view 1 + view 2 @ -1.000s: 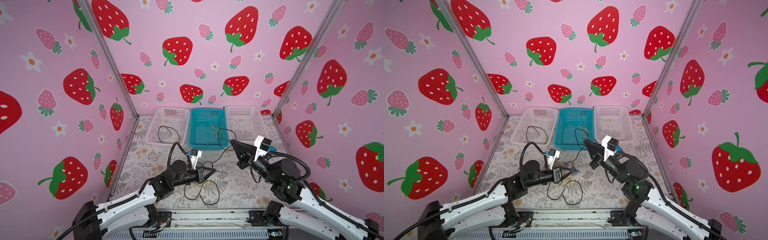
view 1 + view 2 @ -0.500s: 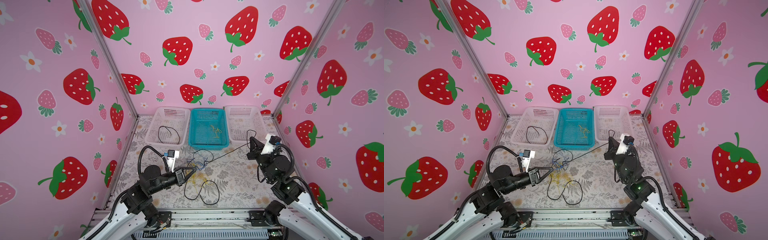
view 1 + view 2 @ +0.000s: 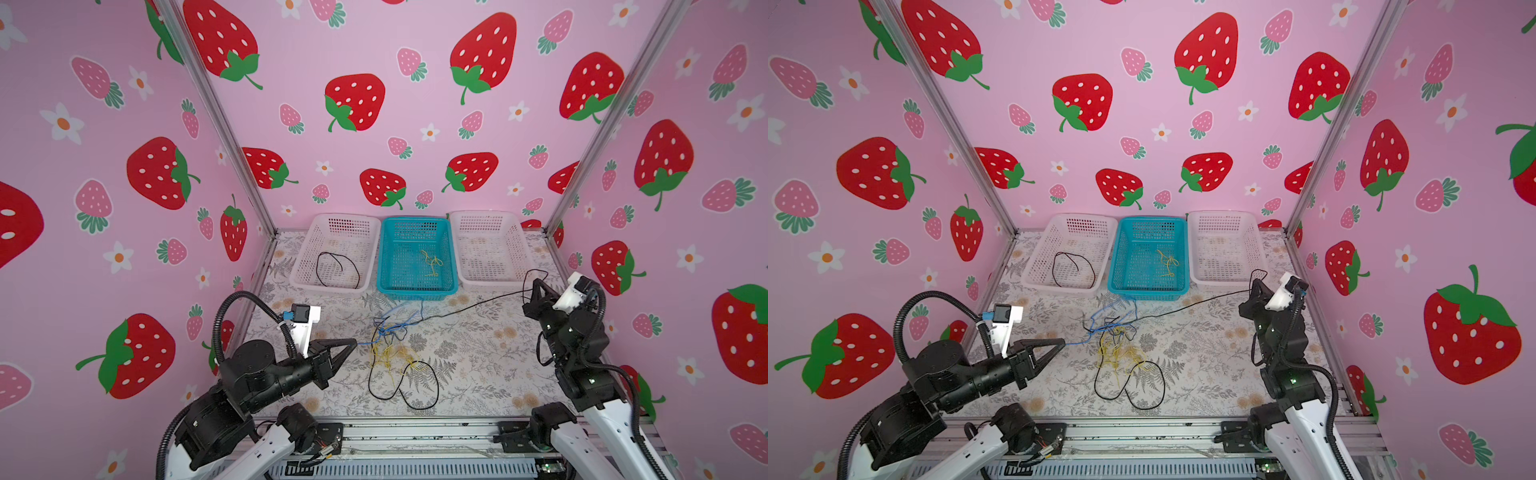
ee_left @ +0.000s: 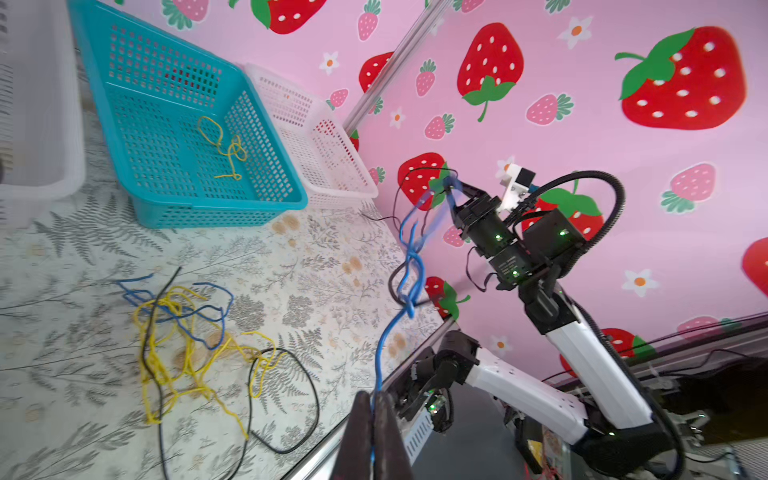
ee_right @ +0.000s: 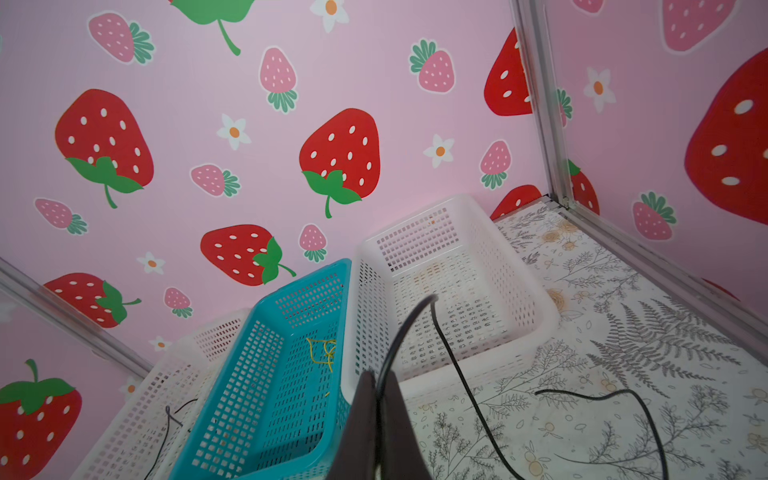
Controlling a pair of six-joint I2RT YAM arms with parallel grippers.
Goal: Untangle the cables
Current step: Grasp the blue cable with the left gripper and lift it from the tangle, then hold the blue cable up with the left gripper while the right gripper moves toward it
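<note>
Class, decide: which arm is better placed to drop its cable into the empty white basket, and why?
Right. The right gripper, shut on the black cable, sits beside that basket; the left gripper holds the blue cable across the mat.

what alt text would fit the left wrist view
The left fingers pinch a blue cable running away from them. Beyond, yellow, blue and black cables lie tangled on the floral table, near a teal basket holding a yellow cable.
</note>
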